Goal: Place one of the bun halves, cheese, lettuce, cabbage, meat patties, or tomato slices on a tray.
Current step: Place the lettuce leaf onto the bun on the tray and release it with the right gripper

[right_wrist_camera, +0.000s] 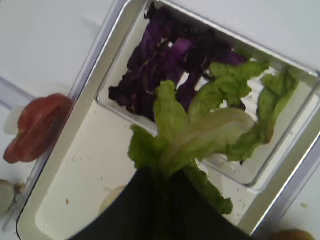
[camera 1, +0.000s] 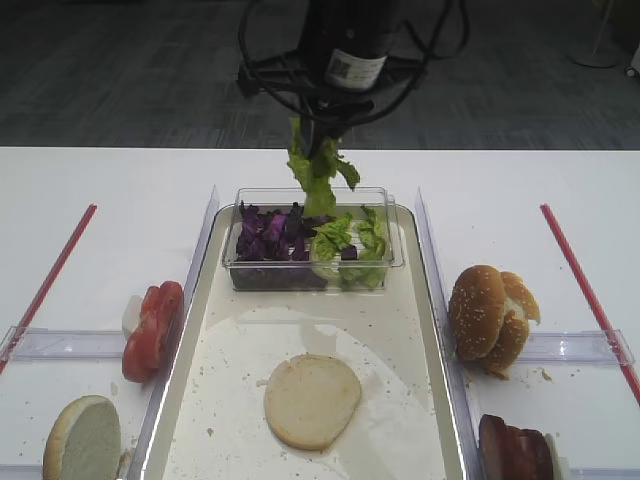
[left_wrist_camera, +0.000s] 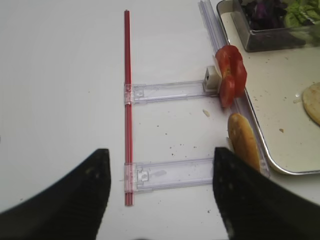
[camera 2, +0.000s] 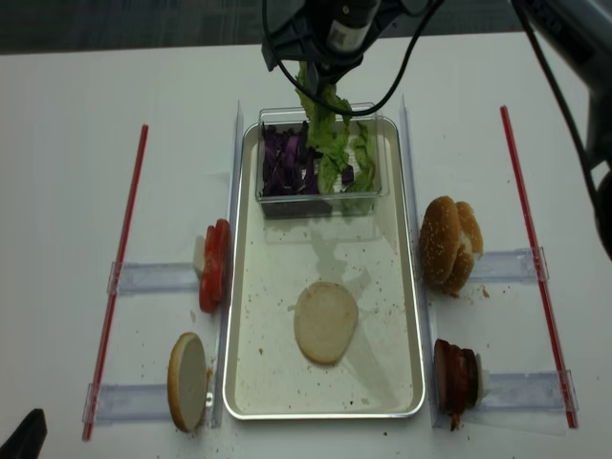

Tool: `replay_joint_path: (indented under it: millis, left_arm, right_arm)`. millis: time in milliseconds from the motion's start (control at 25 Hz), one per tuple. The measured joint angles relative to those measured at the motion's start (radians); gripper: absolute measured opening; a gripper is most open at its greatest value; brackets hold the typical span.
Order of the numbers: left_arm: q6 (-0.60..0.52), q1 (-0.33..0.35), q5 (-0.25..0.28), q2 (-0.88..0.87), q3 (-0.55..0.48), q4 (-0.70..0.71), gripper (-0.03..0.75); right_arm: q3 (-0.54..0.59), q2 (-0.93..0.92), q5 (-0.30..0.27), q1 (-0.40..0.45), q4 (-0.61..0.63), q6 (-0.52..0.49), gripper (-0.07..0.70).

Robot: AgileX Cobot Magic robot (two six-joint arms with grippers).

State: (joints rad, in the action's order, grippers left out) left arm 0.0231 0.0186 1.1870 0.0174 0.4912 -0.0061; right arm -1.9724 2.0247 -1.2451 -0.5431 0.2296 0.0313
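My right gripper [camera 1: 320, 135] [right_wrist_camera: 167, 175] hangs above the clear tub, shut on a lettuce leaf [camera 1: 318, 175] [right_wrist_camera: 195, 135] that dangles over it. In the tub lie purple cabbage [camera 1: 268, 235] and more lettuce [camera 1: 350, 240]. A pale bun half [camera 1: 312, 400] rests on the cream tray [camera 1: 385, 330]. Tomato slices [camera 1: 153, 328] and another bun half [camera 1: 82, 438] stand left of the tray. Sesame buns [camera 1: 490, 315] and meat patties [camera 1: 515, 448] stand to its right. My left gripper [left_wrist_camera: 161, 155] is open over the table, left of the tray's near end. No cheese is in view.
The clear tub [camera 1: 312, 191] sits on the tray's far end. Clear plastic rails [camera 1: 60, 343] hold the food beside the tray. Red strips [camera 1: 50, 280] [camera 1: 585, 290] run along both sides of the white table.
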Motion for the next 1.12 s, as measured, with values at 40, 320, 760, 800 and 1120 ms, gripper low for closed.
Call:
replay_joint_path:
  millis: [40, 320, 760, 800, 1120]
  left_arm:
    - [0.000, 0.000, 0.000, 0.000, 0.000, 0.000, 0.410]
    - [0.000, 0.000, 0.000, 0.000, 0.000, 0.000, 0.410]
    - [0.000, 0.000, 0.000, 0.000, 0.000, 0.000, 0.410]
    - [0.000, 0.000, 0.000, 0.000, 0.000, 0.000, 0.410]
    - [0.000, 0.000, 0.000, 0.000, 0.000, 0.000, 0.410]
  right_arm:
    - [0.032, -0.019, 0.000, -0.002, 0.000, 0.000, 0.086]
    - [0.232, -0.156, 0.000, -0.075, -0.008, 0.000, 0.086]
    - [0.395, -0.201, 0.006, -0.230, 0.016, 0.000, 0.086]
    - [0.401, -0.201, 0.006, -0.242, 0.018, 0.000, 0.086]
    - [0.458, -0.201, 0.011, -0.286, 0.034, 0.000, 0.086]
